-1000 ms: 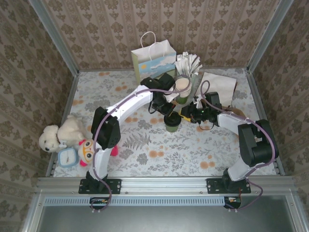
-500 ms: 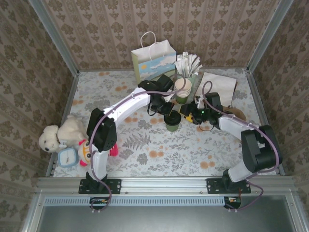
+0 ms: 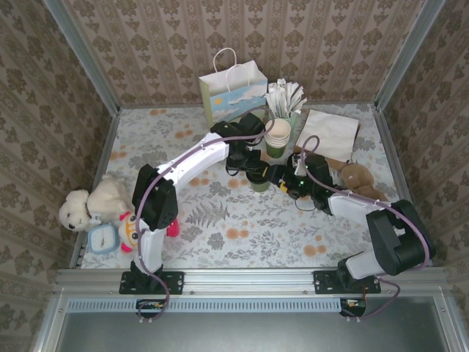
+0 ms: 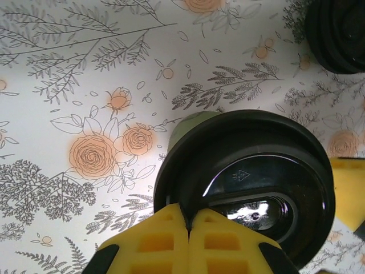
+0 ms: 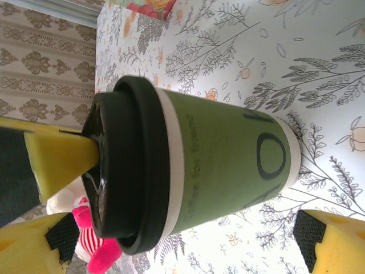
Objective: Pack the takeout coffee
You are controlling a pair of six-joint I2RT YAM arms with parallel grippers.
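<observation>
**A Light Paper Cup That Squashes Easily**

Closest to the arms, the right gripper [image 3: 279,176] has its two yellow fingers [image 5: 333,242] spread wide apart. It holds nothing. The coffee cup [image 5: 228,165] stands right in front of that gap, and the fingers do not touch it. The cup is upright on the flowery table [image 3: 220,220], about in the middle, between the two grippers.

The cup is small and made of green paper, with a black plastic lid [image 4: 251,171]. I think it is light, but I cannot tell if there is drink inside. Paper walls are soft, so a hard squeeze would dent them and could pop the lid off. The lid looks shiny, so it is probably slippery. The best place to hold is likely the green side, a bit under the lid, where the rim keeps the paper stiffer. A gentle squeeze from both sides should do. The cup should be kept straight up so nothing spills.

Just past the cup is the left gripper [image 4: 188,222]. Its fingers are pressed together with nothing between them, and their tip seems to touch the top of the lid. A push there could tip the cup.

Farther back are a stack of open cups [image 3: 278,136] and a cup of white sticks [image 3: 286,99]. At the very back stands the gift bag [image 3: 233,92], well apart from the coffee cup and much taller than it.
</observation>
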